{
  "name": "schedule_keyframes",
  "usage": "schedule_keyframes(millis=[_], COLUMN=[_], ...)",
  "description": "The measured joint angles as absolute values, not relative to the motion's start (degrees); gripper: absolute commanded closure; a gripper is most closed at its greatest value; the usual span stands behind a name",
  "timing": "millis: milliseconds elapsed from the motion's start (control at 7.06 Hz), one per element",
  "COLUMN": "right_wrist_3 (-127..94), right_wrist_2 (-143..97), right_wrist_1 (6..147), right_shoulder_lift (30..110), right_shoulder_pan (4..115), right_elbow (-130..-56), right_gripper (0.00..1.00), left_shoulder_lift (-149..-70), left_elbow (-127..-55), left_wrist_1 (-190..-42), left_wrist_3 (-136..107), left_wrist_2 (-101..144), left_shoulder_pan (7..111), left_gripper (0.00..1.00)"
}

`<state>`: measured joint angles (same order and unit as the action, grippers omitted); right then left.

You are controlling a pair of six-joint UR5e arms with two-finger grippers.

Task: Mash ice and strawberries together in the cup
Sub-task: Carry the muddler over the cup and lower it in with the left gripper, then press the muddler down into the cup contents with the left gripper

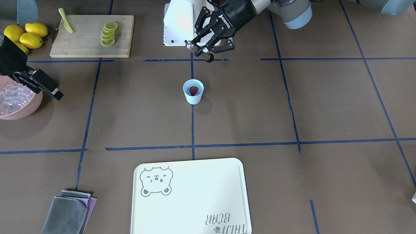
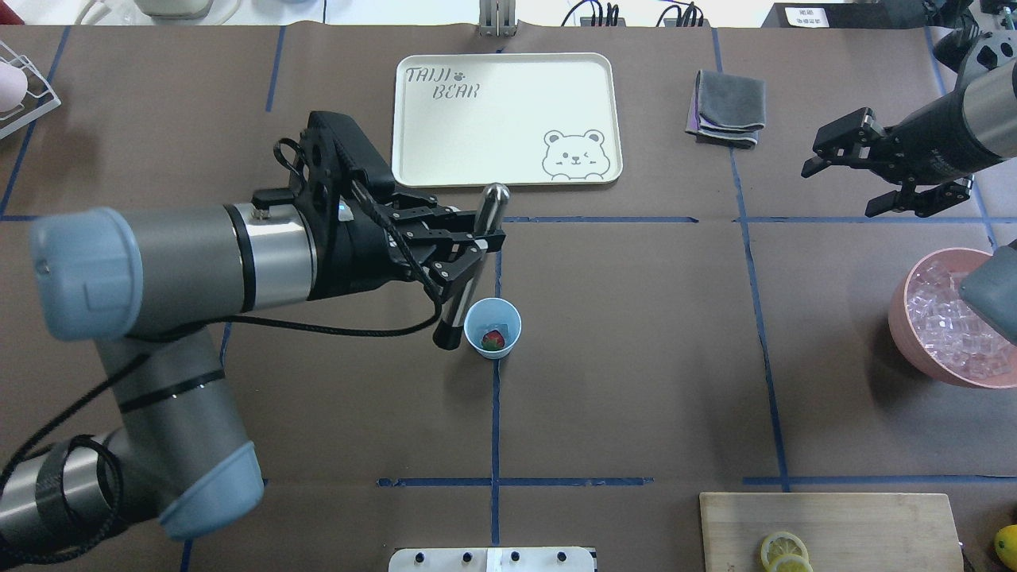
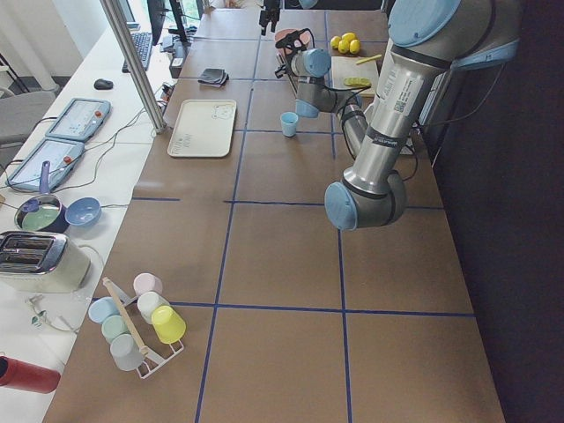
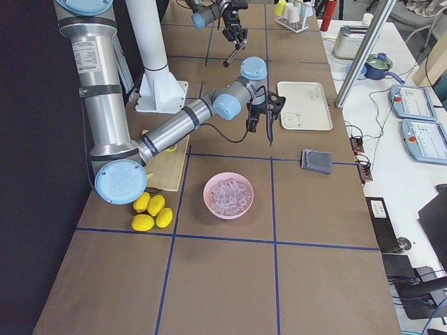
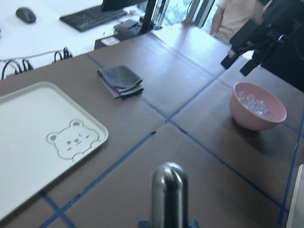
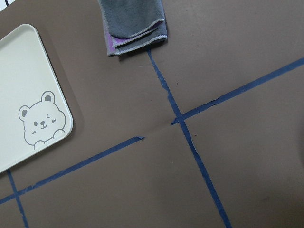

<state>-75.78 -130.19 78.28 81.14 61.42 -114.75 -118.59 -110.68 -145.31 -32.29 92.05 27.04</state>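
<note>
The pale blue cup [image 2: 493, 328] [image 1: 193, 91] stands upright at the table's middle with one red strawberry [image 2: 493, 340] [image 1: 193, 90] inside. My left gripper [image 2: 479, 243] [image 1: 209, 48] hovers just beside and above the cup, shut on a metal masher rod [image 2: 475, 262] [image 5: 168, 190] that is tilted, its black lower end still well above the cup. The ice [image 2: 949, 314] [image 1: 13, 97] lies in a pink bowl [image 2: 906, 345] at my right. My right gripper [image 2: 841, 189] [image 1: 48, 87] is open and empty, held beyond the bowl.
A pale bear tray [image 2: 445, 143] lies across the table, with a folded grey cloth [image 2: 727, 107] to its right. On the near right are a wooden cutting board [image 1: 84, 45] with lemon slices [image 1: 109, 34], a yellow knife [image 1: 66, 21] and whole lemons [image 1: 27, 34].
</note>
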Motion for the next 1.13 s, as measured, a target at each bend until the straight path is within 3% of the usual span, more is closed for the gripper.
schedule_keyframes(millis=[567, 1134], right_wrist_3=[-75.76, -75.76], right_wrist_2=[-130.25, -130.23], right_wrist_1=[78.31, 78.31], right_shoulder_lift=[80.90, 80.87], right_shoulder_pan=[61.70, 61.70], right_elbow=[-114.77, -114.70], right_gripper=[0.00, 0.00], left_shoulder_lift=[-121.31, -121.28], left_elbow=[-98.52, -93.71], left_wrist_1=[-163.69, -168.49], left_wrist_3=[-23.05, -19.79], left_wrist_2=[74.33, 71.18], left_shoulder_pan=[20.14, 18.24], left_gripper=[0.98, 0.98])
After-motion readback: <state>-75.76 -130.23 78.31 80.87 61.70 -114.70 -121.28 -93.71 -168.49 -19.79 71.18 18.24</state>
